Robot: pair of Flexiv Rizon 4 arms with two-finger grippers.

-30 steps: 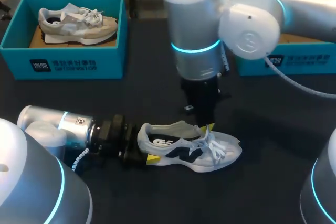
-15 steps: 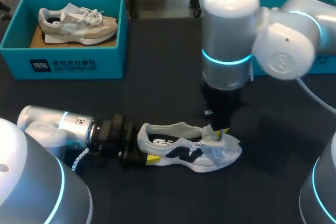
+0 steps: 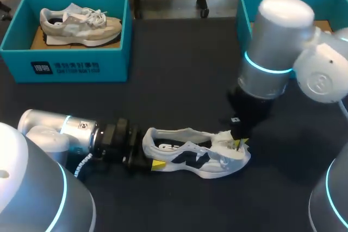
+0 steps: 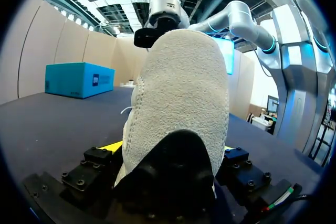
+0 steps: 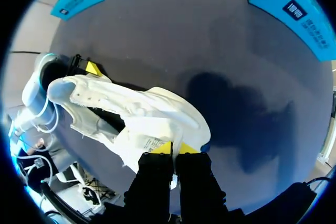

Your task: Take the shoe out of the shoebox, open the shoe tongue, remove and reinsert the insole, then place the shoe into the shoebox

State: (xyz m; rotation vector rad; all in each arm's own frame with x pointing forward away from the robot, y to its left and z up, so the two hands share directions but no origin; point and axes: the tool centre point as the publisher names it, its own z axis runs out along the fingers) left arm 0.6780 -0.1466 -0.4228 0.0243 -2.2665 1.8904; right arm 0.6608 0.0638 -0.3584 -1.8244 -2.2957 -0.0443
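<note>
The black table [image 3: 179, 63] carries everything. My left arm [image 3: 49, 134] lies low along its near left side, pointing right. My right arm [image 3: 277, 52] comes in from the far right and bends straight down over the near middle.

Two teal boxes stand at the far edge, well apart. The left shoebox [image 3: 65, 66] holds a beige shoe [image 3: 81, 24] with white laces, its toe to the right. Of the right shoebox [image 3: 244, 4] I see the open top and a left wall; my right arm covers much of the rest.

The white shoe [image 3: 190, 153] with dark side panels stands on its sole on the bare table, near and just right of the middle, outside both boxes. Its heel points left toward my left arm and its toe right.

My left pincer [image 3: 147, 156] is clamped on the heel: in the left wrist view the heel fills the gap, with a yellow fingertip [image 4: 109, 146] against each side.

The shoe tongue [image 5: 144, 142] is lifted up and toward the toe, leaving the mouth of the shoe open. My right pincer [image 5: 172, 148] comes down from above and is pinched together on the tongue's edge, its two yellow tips almost meeting, just over the front of the shoe
</note>
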